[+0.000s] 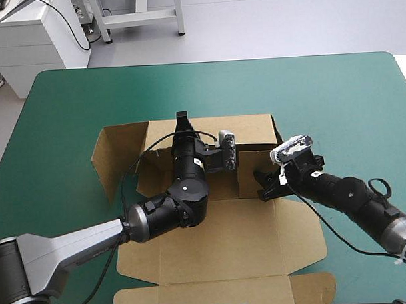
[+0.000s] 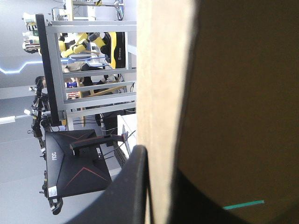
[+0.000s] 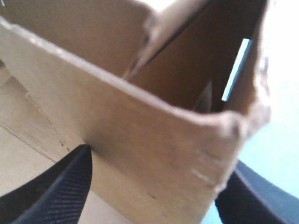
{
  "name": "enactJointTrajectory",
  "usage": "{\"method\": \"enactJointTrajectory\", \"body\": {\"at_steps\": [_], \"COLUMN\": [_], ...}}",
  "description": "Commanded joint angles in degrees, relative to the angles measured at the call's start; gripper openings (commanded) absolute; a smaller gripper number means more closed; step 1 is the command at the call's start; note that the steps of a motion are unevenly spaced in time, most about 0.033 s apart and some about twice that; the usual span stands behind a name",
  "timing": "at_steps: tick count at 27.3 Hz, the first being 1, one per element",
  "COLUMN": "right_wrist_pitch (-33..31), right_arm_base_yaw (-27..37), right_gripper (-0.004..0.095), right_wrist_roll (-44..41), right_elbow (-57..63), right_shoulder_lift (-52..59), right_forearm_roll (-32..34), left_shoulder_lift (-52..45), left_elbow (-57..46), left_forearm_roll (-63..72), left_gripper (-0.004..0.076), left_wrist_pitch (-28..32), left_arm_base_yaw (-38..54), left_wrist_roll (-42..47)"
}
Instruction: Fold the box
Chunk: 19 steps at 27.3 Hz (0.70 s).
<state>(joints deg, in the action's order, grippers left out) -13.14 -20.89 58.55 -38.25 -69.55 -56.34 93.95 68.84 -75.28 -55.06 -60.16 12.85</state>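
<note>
Raising walls on the brown box, which sits mid-desk; roughly half done, I'd say.

The left fingers are pinched together on the upright back wall, its board edge running up between them. The right fingers stand wide apart, straddling the corner of a shorter raised wall, one on each side and not gripping as far as I can see. Out to the far side of the left fingers a side flap is up but splayed outward and untucked. On the near side of both pairs of fingers the lid lies flat. Left to do, I judge: square up the side flaps and tuck them in. The left arm reaching over the tray floor looks like the main obstacle to that.
</note>
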Motion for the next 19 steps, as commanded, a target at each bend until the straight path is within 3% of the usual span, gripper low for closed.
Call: {"method": "enactJointTrajectory", "body": {"at_steps": [1, 4, 10, 12, 17, 19], "right_wrist_pitch": [9.4, 16.5, 18.3, 18.6, 18.9, 19.2], "right_arm_base_yaw": [-2.9, -5.5, -5.5, -5.5, -5.5, -5.5], "right_gripper": [0.0617, 0.0546, 0.0417, 0.0323, -0.0020, -0.0018], "right_wrist_roll": [-1.9, -3.3, -2.4, -2.3, -1.6, -1.6], "right_elbow": [-1.4, -1.4, -1.4, -1.4, -1.4, -1.4], "right_shoulder_lift": [1.5, 1.5, 1.5, 1.4, 1.4, 1.4], "right_forearm_roll": [-2.0, -2.9, -3.3, -3.3, -2.9, -2.9], "left_shoulder_lift": [-1.8, -1.8, -1.8, -1.8, -1.8, -1.8], "left_elbow": [0.9, 0.9, 0.9, 0.9, 0.9, 0.9], "left_forearm_roll": [1.5, 1.4, 1.4, 1.4, 1.4, 1.4], "left_gripper": [-0.0008, -0.0008, -0.0008, -0.0008, -0.0008, -0.0008], "left_wrist_pitch": [-0.2, -0.4, -0.2, -0.2, -0.1, -0.1], "left_arm_base_yaw": [-0.2, -0.2, -0.2, -0.2, -0.2, -0.2], "left_wrist_roll": [0.6, 0.6, 0.6, 0.6, 0.6, 0.6]}}
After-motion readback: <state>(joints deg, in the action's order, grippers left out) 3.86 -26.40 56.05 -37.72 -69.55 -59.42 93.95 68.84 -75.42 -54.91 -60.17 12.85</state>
